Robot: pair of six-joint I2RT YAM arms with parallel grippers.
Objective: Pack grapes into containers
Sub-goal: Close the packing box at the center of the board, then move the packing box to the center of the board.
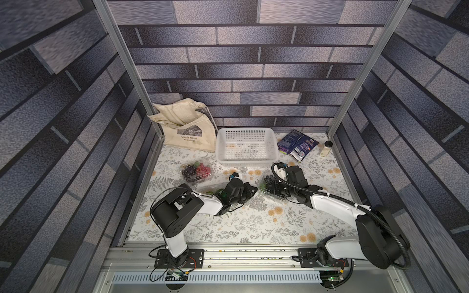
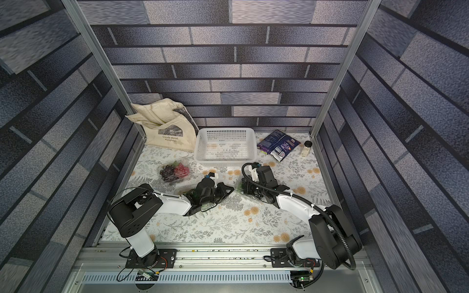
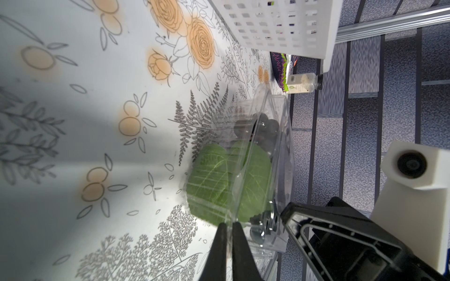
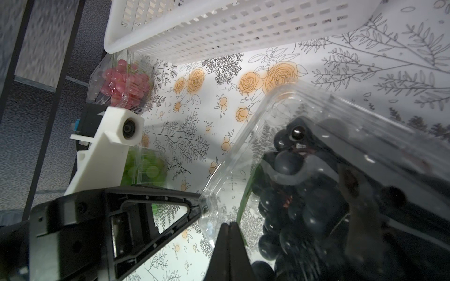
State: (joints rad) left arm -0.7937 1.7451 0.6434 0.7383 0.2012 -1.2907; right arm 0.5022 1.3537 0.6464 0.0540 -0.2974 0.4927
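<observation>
A clear container of dark grapes with a green leaf lies between both arms at mid-table. My left gripper is shut on that container's thin clear edge. My right gripper is shut, its tips against the same container's plastic rim; I cannot tell whether plastic is pinched. A second container of green grapes lies partly hidden under my left arm. Further left, a third container is closed over purple and red grapes.
A white perforated basket stands behind the containers. A cream tote bag leans in the back left corner. A dark snack bag and a small jar are at the back right.
</observation>
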